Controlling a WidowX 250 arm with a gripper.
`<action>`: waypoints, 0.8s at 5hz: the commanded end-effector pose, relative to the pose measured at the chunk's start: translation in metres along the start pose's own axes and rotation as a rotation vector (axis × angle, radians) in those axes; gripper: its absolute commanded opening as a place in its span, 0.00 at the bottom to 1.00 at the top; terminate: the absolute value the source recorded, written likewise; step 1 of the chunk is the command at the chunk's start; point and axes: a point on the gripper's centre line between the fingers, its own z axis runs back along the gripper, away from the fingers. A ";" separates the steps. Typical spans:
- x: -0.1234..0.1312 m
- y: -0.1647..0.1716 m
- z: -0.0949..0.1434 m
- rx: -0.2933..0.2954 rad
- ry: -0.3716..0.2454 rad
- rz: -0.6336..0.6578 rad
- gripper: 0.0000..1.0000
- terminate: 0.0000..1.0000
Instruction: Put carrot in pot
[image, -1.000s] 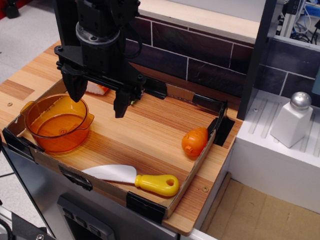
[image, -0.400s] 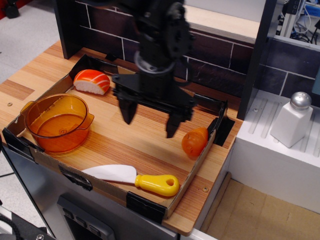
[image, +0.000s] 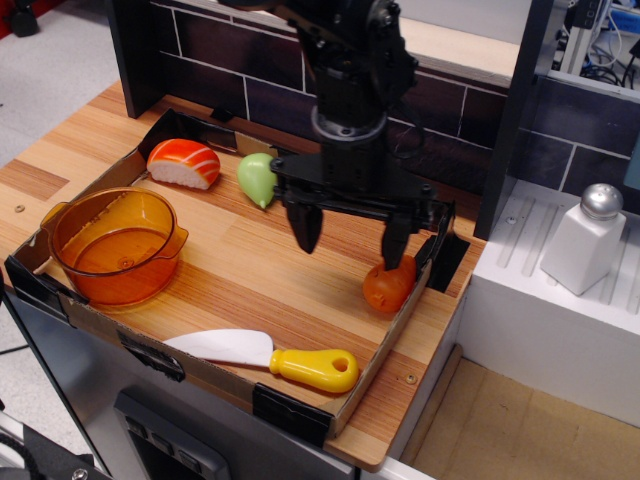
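Nearest us a toy knife (image: 268, 359), white blade w/ yellow handle, lay along the front edge of the cardboard tray (image: 296, 412) on the desk (image: 40, 165). Behind it at left sat the pot (image: 112, 243), empty as far as we could see, so nothing of the task was done. The carrot (image: 388, 285) lay at the tray's right side, close to the tray wall and well apart from the pot. What was left, we judged: grasp, lift, carry across, drop in. The hand (image: 351, 236) hung w/ fingers spread wide, gripping nothing; its right finger (image: 396, 243) sat just above or at the carrot's top, contact we couldn't confirm. Further back lay a pale green pear toy (image: 257, 178) and a sushi piece (image: 183, 163).
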 end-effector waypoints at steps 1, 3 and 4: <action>0.002 -0.014 0.000 -0.061 -0.011 -0.015 1.00 0.00; -0.001 -0.021 -0.020 -0.014 0.007 -0.012 1.00 0.00; -0.004 -0.022 -0.026 0.003 0.003 -0.012 1.00 0.00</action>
